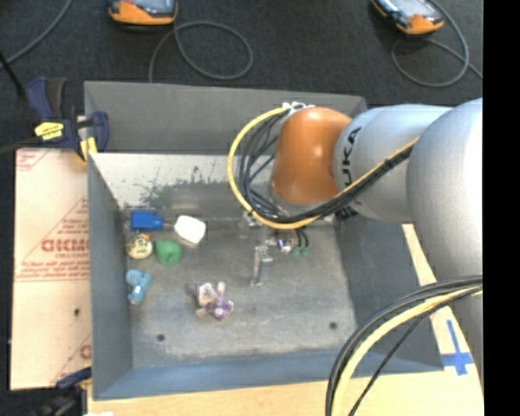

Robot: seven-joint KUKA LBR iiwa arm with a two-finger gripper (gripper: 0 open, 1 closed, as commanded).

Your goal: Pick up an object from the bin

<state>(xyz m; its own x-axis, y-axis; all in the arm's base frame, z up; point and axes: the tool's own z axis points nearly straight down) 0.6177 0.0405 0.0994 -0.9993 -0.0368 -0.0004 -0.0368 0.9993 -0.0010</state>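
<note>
The tool [260, 266] hangs over a bare patch near the middle of the grey metal bin [313, 325], with nothing seen in it; whether it stands wide or narrow cannot be told. The nearest thing is a small pink, white and purple toy [214, 301], lying on the bin floor to its lower left and apart from it. Farther left lie five more things in a loose group: a white lump [190, 230], a green piece [169, 253] just beside it, a blue block [146, 220], a round pale disc [140, 245] and a light blue figure [137, 286]. The bin floor is dull and scuffed, and its far wall is speckled with dark marks. Above the tool sits the arm's orange cover [305, 154], ringed by yellow and black cables [240, 154]. Around the bin is a dark floor [268, 49] with loops of black cable [213, 41], and two orange and blue devices [142, 10] lie at the far edge.
</note>
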